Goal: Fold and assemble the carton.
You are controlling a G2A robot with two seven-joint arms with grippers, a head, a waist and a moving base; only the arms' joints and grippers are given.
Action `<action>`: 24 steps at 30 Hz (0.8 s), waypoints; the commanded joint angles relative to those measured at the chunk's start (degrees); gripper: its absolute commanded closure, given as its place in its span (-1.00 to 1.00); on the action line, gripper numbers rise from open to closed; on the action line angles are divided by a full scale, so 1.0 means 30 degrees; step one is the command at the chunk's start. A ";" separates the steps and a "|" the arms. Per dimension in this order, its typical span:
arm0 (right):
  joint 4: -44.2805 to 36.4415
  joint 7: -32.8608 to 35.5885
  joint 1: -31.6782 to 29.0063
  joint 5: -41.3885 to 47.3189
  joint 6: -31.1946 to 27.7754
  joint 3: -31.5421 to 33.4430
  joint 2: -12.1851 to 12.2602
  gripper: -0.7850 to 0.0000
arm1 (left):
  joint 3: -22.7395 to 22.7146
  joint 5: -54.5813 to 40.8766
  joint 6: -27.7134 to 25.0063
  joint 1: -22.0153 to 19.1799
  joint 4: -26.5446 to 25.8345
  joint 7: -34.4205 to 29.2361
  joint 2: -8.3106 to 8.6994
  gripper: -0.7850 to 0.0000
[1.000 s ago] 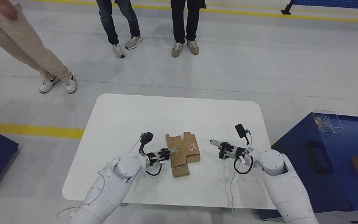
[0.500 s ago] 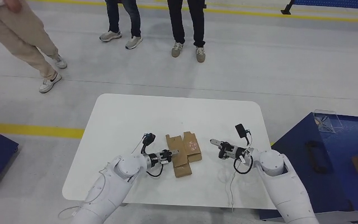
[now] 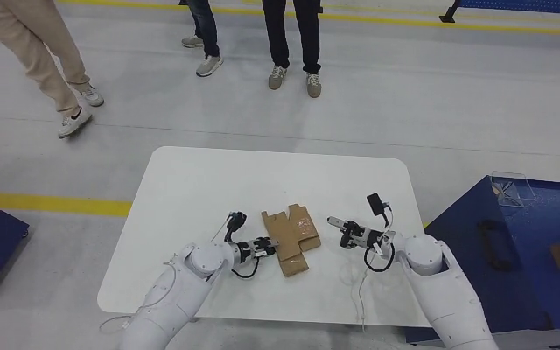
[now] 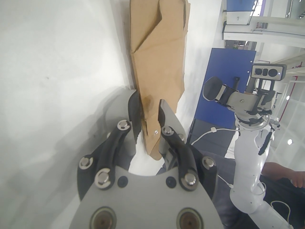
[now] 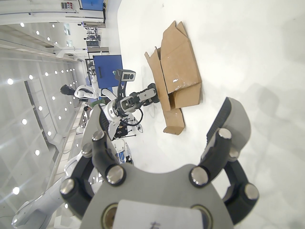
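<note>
A flattened brown carton (image 3: 291,236) lies in the middle of the white table (image 3: 201,192), its flaps partly raised. My left gripper (image 3: 265,244) is at the carton's near left edge, shut on a flap there. In the left wrist view the fingers (image 4: 133,110) pinch the cardboard (image 4: 159,55) between them. My right gripper (image 3: 332,220) hovers open to the right of the carton, a short gap away, holding nothing. The right wrist view shows the carton (image 5: 178,70) ahead of the open right gripper (image 5: 163,107), with the left gripper (image 5: 153,95) on its far side.
A white cable (image 3: 360,289) trails over the table's near right edge beside the right arm. A blue cabinet (image 3: 499,245) stands just off the table's right side. Bare tabletop stretches behind and left of the carton.
The left gripper has moved slightly right and nearer, taking the carton with it; the carton has shifted right and turned a little. The right gripper has stayed put.
</note>
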 commanded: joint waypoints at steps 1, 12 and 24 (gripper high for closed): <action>-0.0034 -0.0059 -0.0044 0.0055 0.0012 -0.0006 0.0011 -1.00 | 0.0122 -0.0193 -0.0334 -0.0220 0.0562 0.0018 -0.0161 1.00; -0.0568 0.0971 -0.0265 0.1194 0.0459 0.1182 0.0370 -1.00 | -0.0699 -0.1666 -0.4205 -0.0591 0.1372 -0.0531 -0.0235 1.00; -0.0016 -0.0347 0.0765 0.1942 0.1589 0.1953 0.0458 -1.00 | -0.0830 -0.0963 -0.3454 -0.0113 0.0639 -0.0132 -0.0080 -1.00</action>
